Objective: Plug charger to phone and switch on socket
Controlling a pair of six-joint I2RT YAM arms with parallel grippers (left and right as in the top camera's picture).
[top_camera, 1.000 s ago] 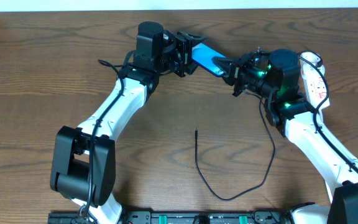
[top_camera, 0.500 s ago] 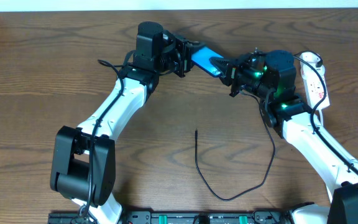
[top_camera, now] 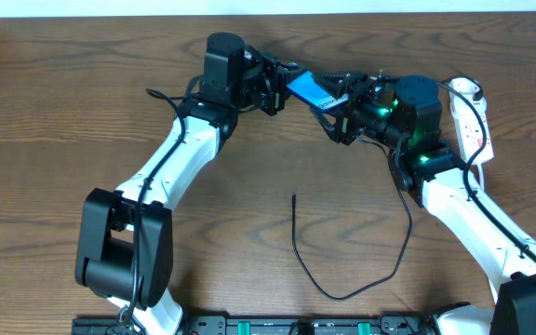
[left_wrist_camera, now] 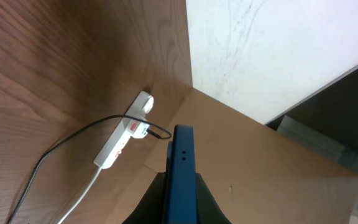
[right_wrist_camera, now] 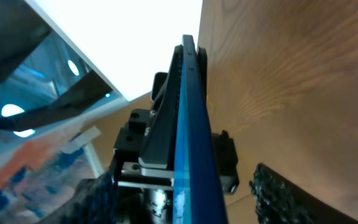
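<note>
Overhead: left fingers [top_camera: 282, 67] pinch phone [top_camera: 307, 89]; right fingers [top_camera: 335, 77] spread, hiding its end.

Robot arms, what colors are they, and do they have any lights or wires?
Both are white tubes with chunky black joints. The left arm has a thin black wire running along it and a big black block at its base. The right arm glows green near its wrist. The left gripper and right gripper are black.
</note>
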